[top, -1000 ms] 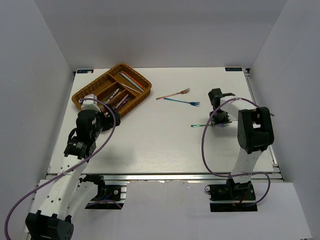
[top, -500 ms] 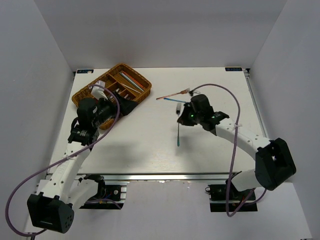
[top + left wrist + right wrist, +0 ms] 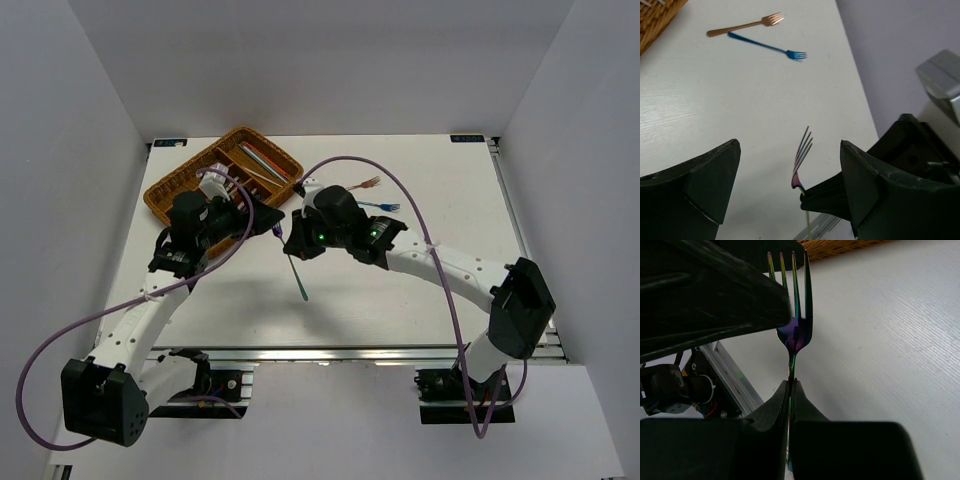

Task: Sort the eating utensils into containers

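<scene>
From above, the right gripper is pinching a shiny purple fork in the air, near the basket. The left gripper is standing wide open beside it. In the left wrist view, the prongs are sitting between the open fingers, touching neither. In the right wrist view, the pinch is squeezing the fork's neck. I think the left should close gently, then the right lets go.

The left arm and the right arm are white with chunky black joints. A long purple cable loops along each one. Small green lights glow on the right one.
</scene>
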`<state>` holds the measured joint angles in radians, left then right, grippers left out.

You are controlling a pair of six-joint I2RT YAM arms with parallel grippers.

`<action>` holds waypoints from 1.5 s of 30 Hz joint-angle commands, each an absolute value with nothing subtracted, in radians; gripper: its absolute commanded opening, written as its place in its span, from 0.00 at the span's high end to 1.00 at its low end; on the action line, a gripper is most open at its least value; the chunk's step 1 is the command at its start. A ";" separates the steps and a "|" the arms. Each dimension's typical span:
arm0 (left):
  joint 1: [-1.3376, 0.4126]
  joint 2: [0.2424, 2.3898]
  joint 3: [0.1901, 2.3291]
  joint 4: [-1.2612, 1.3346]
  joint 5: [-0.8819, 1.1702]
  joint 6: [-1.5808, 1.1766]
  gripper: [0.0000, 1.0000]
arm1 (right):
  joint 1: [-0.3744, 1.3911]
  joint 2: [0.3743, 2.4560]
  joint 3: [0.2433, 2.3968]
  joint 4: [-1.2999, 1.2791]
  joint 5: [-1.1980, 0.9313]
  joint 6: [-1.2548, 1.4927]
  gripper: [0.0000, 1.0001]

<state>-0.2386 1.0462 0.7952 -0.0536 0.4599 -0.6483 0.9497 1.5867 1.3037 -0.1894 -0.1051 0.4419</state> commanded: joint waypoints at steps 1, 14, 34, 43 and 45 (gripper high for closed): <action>-0.244 1.031 0.792 -0.127 0.413 -0.588 0.11 | 0.954 1.603 1.361 -0.201 -0.075 0.449 1.00; -0.253 1.063 0.782 -0.084 0.479 -0.589 0.41 | 1.009 1.687 1.520 -0.248 -0.115 0.431 1.00; -0.253 1.391 1.181 -0.328 -0.355 -0.105 1.00 | 0.692 1.305 0.990 -0.135 0.009 0.515 0.11; -0.206 1.810 1.475 0.037 -0.626 0.532 1.00 | 0.604 1.025 0.764 -0.178 -0.093 0.393 0.11; -0.190 1.848 1.595 0.006 -0.491 0.586 1.00 | 0.603 1.011 0.733 -0.175 -0.138 0.385 0.11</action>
